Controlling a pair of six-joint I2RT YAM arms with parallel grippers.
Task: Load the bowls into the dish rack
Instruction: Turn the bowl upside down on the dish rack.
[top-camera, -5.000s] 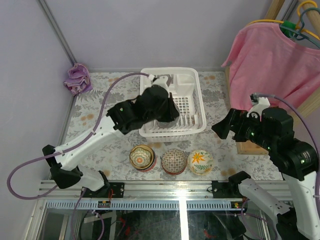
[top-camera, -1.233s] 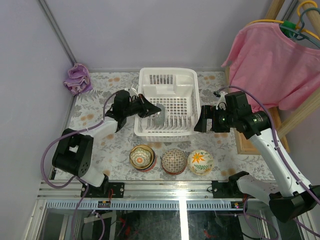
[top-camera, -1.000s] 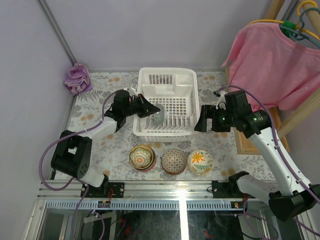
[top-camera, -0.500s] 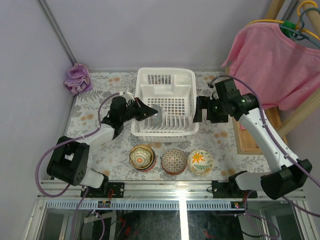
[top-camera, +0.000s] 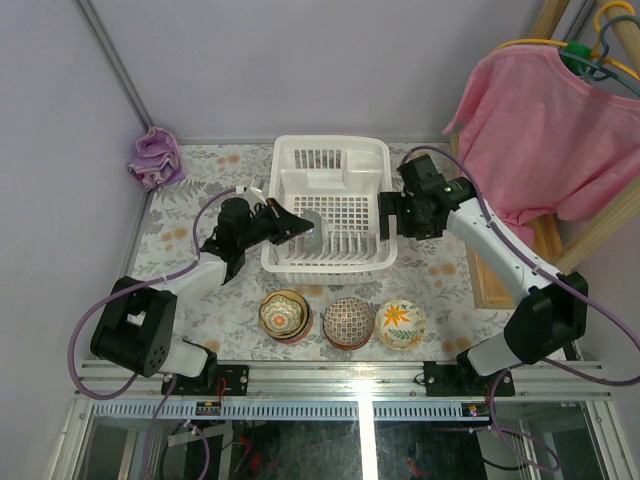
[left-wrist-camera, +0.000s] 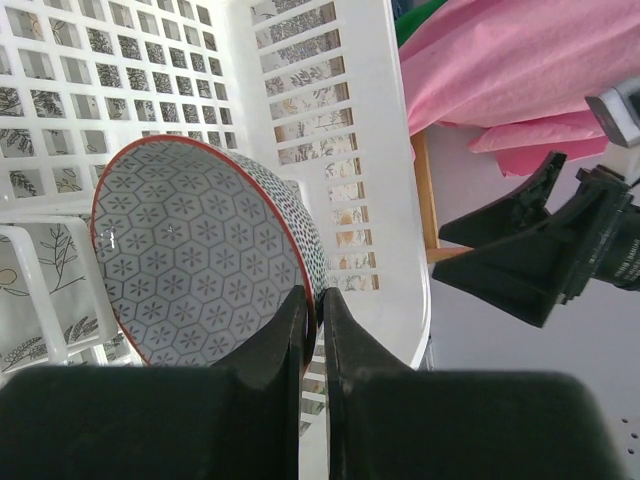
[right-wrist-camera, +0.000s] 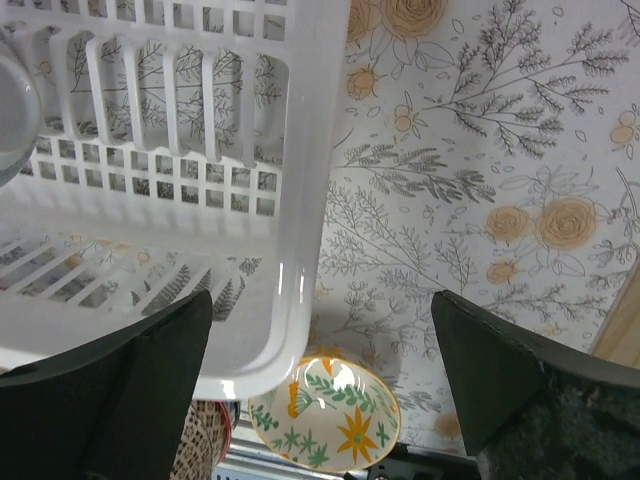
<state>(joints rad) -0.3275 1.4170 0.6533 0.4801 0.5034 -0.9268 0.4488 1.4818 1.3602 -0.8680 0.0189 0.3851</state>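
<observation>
Gripping the red rim of a grey hexagon-patterned bowl (left-wrist-camera: 190, 250), the left arm's (top-camera: 190, 272) jaws are clamped together on it, holding the bowl tilted on edge inside the white dish rack (top-camera: 330, 143) at the centre of the overhead frame. At the rack's right rim, the right arm's (top-camera: 500, 245) jaws stand wide apart, holding nothing. Along the lower centre, bowls sit in a row on the floral tabletop (top-camera: 440, 270): an orange-yellow stack of nested bowls, a red-latticed bowl (top-camera: 348, 322) and a white flowered bowl (top-camera: 401, 324).
</observation>
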